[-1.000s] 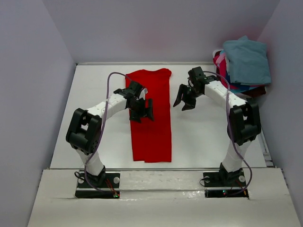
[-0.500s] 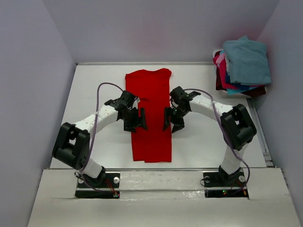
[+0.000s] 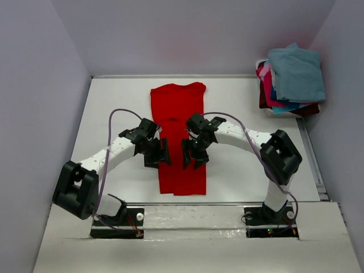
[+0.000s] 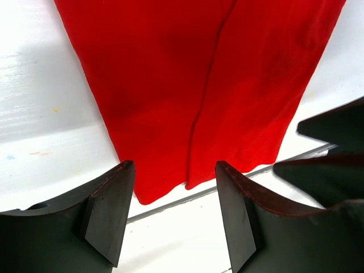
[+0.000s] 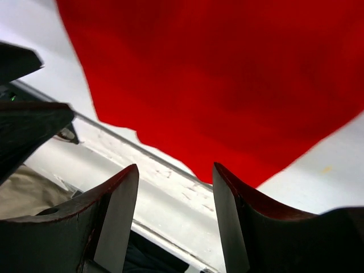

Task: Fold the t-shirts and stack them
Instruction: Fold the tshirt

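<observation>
A bright red t-shirt (image 3: pixel 180 114) lies flat on the table, folded lengthwise into a long narrow strip that runs from the far side toward the near edge. Its near hem shows in the left wrist view (image 4: pixel 193 102) and in the right wrist view (image 5: pixel 227 79). My left gripper (image 3: pixel 161 154) hangs open over the strip's left edge, nothing between its fingers. My right gripper (image 3: pixel 193 154) hangs open over the right edge, also with nothing in it. Both are above the lower half of the shirt. More t-shirts, teal-blue on top with pink, blue and maroon below, are piled at the far right (image 3: pixel 296 74).
The white table (image 3: pixel 114 114) ends in a raised near edge strip (image 3: pixel 187 203) just below the shirt's hem. Purple-grey walls close in the left, back and right sides. The pile of shirts sits against the right wall.
Both arms have swung toward me along the red shirt, from its upper part to its lower half, and closer together. The left gripper's jaws have narrowed somewhat but stay open.
</observation>
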